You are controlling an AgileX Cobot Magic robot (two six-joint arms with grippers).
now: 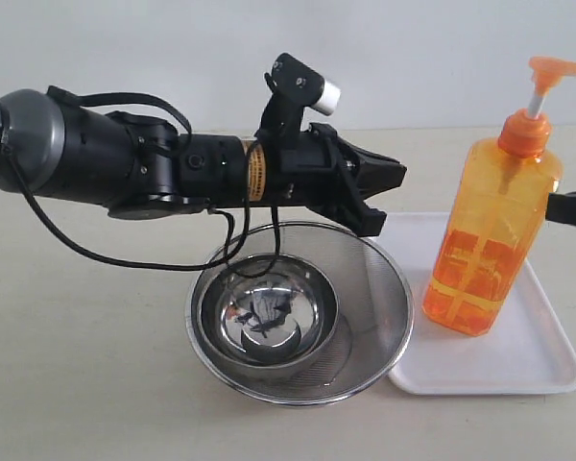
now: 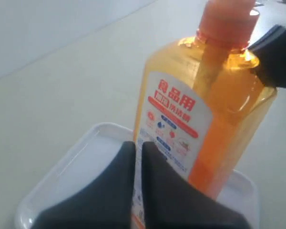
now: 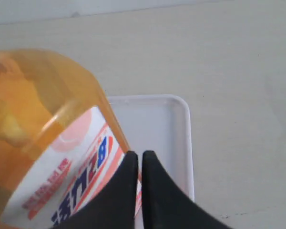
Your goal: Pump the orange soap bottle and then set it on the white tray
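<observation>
The orange soap bottle [image 1: 490, 230] stands on the white tray [image 1: 528, 355], leaning a little to the right, with its pump head [image 1: 555, 69] up on the white stem. My left gripper [image 1: 394, 187] is shut and empty. It hovers to the left of the bottle, pointing at it, apart from it. The left wrist view shows the shut fingertips [image 2: 138, 143] in front of the bottle's label [image 2: 176, 124]. My right gripper [image 1: 557, 206] enters from the right edge, shut, its tip against the bottle's upper side. The right wrist view shows that gripper [image 3: 139, 153] beside the bottle [image 3: 47, 109], over the tray [image 3: 157, 124].
A round steel mesh strainer [image 1: 384, 288] with a steel bowl [image 1: 269, 312] inside sits just left of the tray, under my left arm. A black cable [image 1: 106, 254] hangs from that arm down to the strainer's rim. Beige tabletop lies all around.
</observation>
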